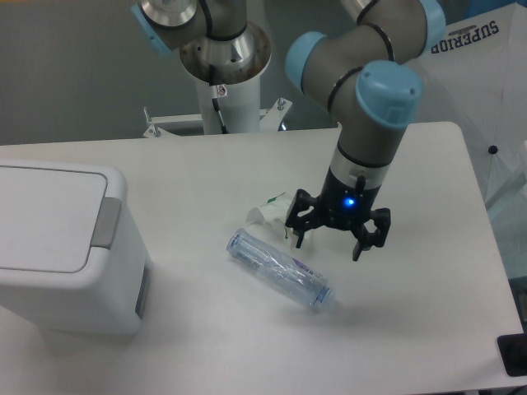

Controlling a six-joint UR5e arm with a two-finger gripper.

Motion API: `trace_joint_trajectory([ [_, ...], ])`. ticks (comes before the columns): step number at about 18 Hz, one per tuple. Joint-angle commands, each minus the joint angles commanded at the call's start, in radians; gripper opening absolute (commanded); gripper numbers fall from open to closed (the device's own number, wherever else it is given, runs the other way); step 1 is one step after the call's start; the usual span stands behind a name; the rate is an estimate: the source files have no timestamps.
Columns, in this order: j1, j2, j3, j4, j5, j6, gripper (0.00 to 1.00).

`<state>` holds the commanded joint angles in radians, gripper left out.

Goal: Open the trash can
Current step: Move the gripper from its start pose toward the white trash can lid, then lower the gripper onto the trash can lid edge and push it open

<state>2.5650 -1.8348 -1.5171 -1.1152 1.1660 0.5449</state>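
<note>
The trash can [62, 247] is a big white boxy bin at the left edge of the table, its flat lid down and a grey push-button strip [106, 222] on its right rim. My gripper [329, 243] hangs open over the middle of the table, far to the right of the bin, with nothing between its fingers. A blue light glows on its body.
A clear plastic bottle [280, 270] lies on its side just below and left of the gripper. A crumpled white paper wad [272, 216] sits right beside the left finger. The arm's base column [224, 82] stands at the back edge.
</note>
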Motion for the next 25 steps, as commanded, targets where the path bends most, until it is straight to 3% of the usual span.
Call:
trace_joint_trajectory([
  [7, -0.11, 0.034, 0.012, 0.0, -0.055, -0.147, 1.0],
  [12, -0.163, 0.037, 0.029, 0.002, -0.112, -0.154, 1.0],
  [25, -0.262, 0.068, 0.02, 0.037, -0.108, -0.194, 1.0],
])
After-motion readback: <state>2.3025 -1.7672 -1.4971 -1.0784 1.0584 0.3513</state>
